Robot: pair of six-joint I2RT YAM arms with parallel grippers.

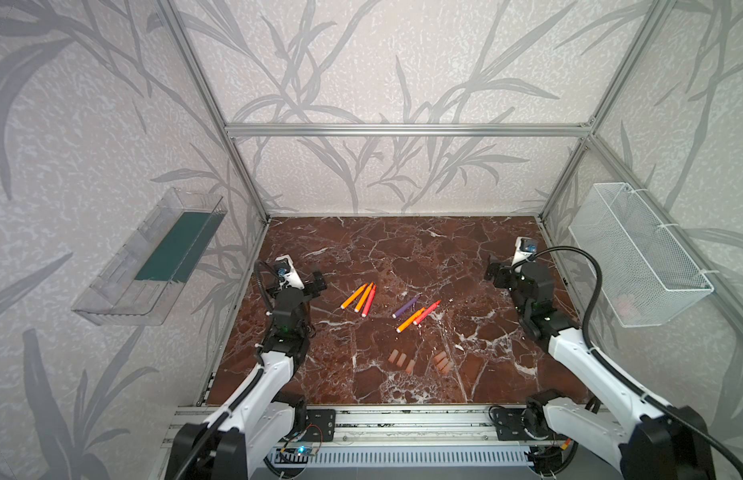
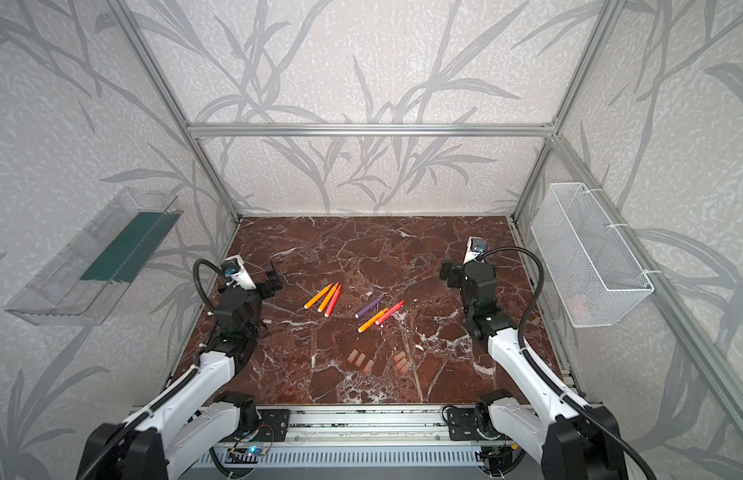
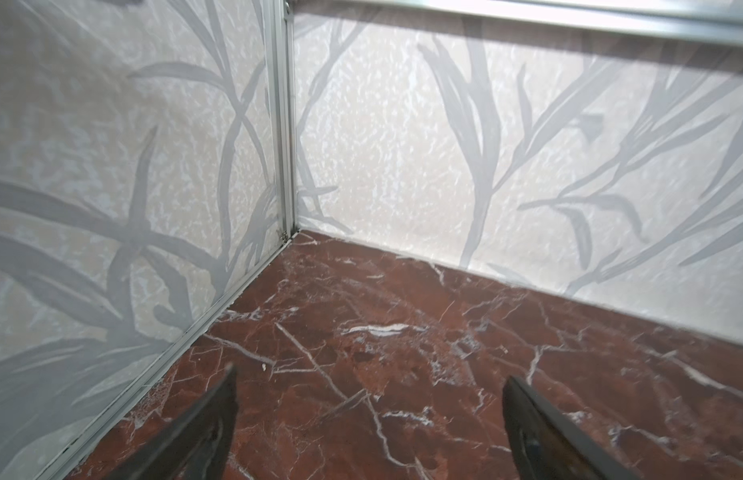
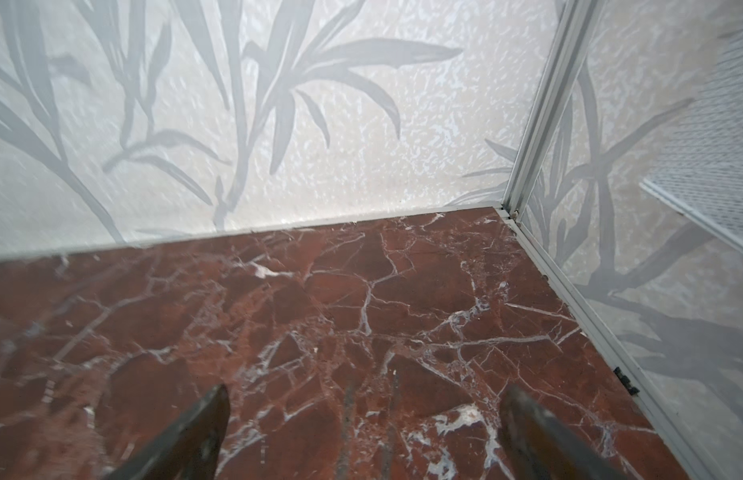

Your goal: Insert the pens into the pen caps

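Pens [image 1: 364, 298], six in all, lie flat on one red-brown marbled table [image 1: 361, 249], shown from above in both top views. They form two groups of three near the middle of the table. The group nearer the left arm holds a first orange pen [image 1: 355, 296], a second orange pen [image 1: 364, 298] and a red-pink pen [image 1: 369, 301], side by side and fanned slightly apart at their white butt ends. The group nearer the right arm holds one purple pen [image 1: 407, 306], a third orange pen [image 1: 410, 321] and a second red-pink pen [image 1: 428, 312]; these last two seem to touch, with the purple one just beside them. All six slant the same way, butt ends toward the robot and tips away. Six pen caps, short pinkish-tan cylinders, lie nearer the robot in a left cluster [image 1: 401, 358] of three and a right cluster [image 1: 443, 362] of three, separate from the pens. The left gripper [image 3: 370, 376] sits near the table's left edge with its jaws spread wide over bare marble, empty. The right gripper [image 4: 365, 388] sits near the right edge, likewise spread wide and empty. Both are well apart from the pens and caps. One clear plastic bin [image 1: 145, 266] hangs on the left wall, and one white wire basket [image 1: 640, 253] on the right wall.
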